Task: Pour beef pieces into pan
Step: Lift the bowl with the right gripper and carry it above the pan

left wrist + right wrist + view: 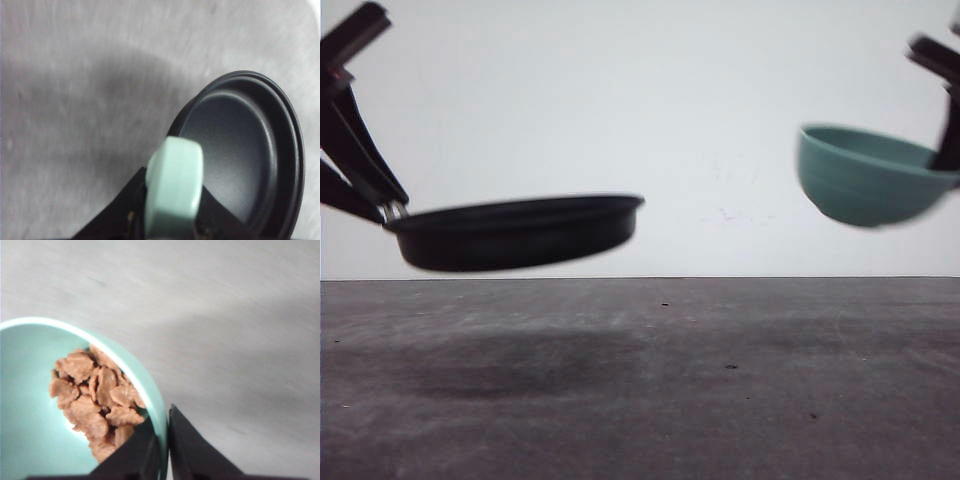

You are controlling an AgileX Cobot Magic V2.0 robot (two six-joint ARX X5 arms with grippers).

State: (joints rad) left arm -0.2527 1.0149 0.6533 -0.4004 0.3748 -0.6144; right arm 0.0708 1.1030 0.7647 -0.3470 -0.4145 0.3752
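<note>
The left claw [392, 208] holds the pan [515, 232] by its handle, clear of the grey desk [720, 400]. In the front view the pan hangs at the left side, well above the desk, with its dark shadow spread on the surface below. It sits nearly level, its far rim tipped slightly up toward the middle of the scene. The edges of the pan look blurred.

In the left wrist view the pale green handle [174, 190] sits clamped between the black fingers [115, 212] of the left claw, and the pan's black inside [235, 150] faces the camera. No food lies in the part of the pan that shows.

The right claw [948, 150] grips the rim of a teal bowl [865, 180] at the right side of the front view, also lifted well above the desk. The bowl stands about as high as the pan or a little higher, well apart from it, with open space between them. It leans slightly, its rim lower on the right.

In the right wrist view the two black fingers [135, 455] of the right claw pinch the bowl's wall [155, 400], one finger inside and one outside. The beef pieces [95, 400] lie in a heap inside the bowl, against the wall close to the inner finger. They are flat, brownish-orange bits piled on each other.
</note>
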